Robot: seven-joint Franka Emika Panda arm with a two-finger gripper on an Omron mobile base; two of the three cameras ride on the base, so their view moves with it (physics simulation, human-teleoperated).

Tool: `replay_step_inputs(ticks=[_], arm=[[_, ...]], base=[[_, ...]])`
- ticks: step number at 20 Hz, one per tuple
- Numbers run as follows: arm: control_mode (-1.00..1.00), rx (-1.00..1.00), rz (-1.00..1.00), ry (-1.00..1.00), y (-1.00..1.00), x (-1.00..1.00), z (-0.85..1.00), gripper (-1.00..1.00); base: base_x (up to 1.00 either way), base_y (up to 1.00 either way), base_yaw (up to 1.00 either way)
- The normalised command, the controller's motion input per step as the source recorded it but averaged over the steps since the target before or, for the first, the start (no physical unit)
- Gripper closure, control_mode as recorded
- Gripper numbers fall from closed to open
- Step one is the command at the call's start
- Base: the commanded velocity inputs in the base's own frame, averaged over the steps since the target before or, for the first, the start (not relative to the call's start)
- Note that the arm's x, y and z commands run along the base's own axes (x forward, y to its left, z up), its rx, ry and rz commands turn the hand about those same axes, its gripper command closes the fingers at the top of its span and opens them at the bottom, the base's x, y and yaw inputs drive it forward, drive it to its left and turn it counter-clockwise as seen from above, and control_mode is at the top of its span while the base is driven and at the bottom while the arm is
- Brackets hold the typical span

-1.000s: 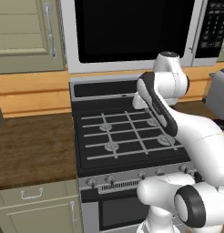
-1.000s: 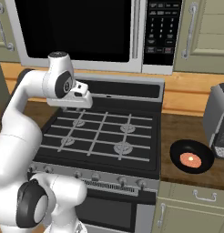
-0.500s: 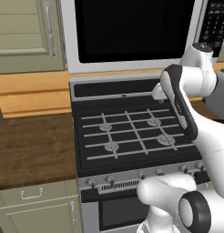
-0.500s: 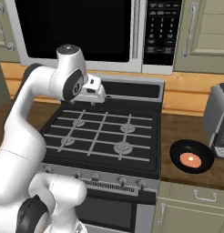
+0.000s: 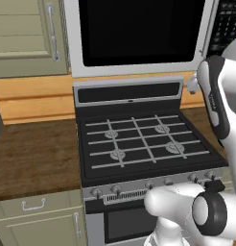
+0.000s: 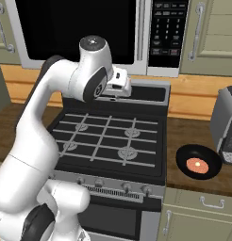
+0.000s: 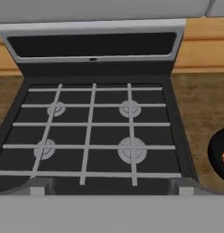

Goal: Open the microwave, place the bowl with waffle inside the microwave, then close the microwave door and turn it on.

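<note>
Microwave (image 6: 89, 33): mounted above the stove, between beige cabinets; its door (image 5: 139, 33), silver-framed with a black glass window, is shut, with the vertical bar handle (image 6: 141, 30) standing just left of the black button panel (image 6: 167, 30). Stove (image 6: 108, 141): black gas range with four burners under grey grates, a row of knobs along its front edge, an oven window below. Bowl with waffle (image 6: 199, 163): small, round, black, with a pinkish-orange disc showing inside it; it sits on the wooden counter (image 6: 203, 141) to the right of the stove, close by a grey appliance (image 6: 226, 124) at the picture's right edge; in the hand view its dark rim (image 7: 221, 157) shows at the right edge. Gripper (image 7: 111, 189): raised above the front edge of the stove and looking down over the burners; its two grey finger tips (image 7: 37, 187) stand far apart near the bottom corners of the hand view, jaws spread wide with nothing between them. Arm (image 6: 56, 103): white, arching up from the base to a hand (image 6: 119, 82) held in front of the lower edge of the microwave. Counter left of the stove (image 5: 33, 153): brown wood, over beige drawers.
</note>
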Motion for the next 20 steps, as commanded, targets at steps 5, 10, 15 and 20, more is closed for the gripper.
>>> replay_step_inputs(ticks=[5, 10, 15, 20], arm=[[-1.0, 0.11, -0.1, -0.14, -0.42, 0.0, 0.71, -1.0], [-1.0, 0.13, -0.11, -0.15, -0.16, 0.02, 0.66, -1.0], [-1.0, 0.06, -0.1, -0.15, -0.01, 0.14, 0.51, -1.0], [-1.0, 0.0, -0.08, -0.18, -0.17, 0.32, 0.05, -1.0]], base=[[0.0, 0.0, 0.0], [0.0, 0.0, 0.0], [0.0, 0.0, 0.0], [0.0, 0.0, 0.0]])
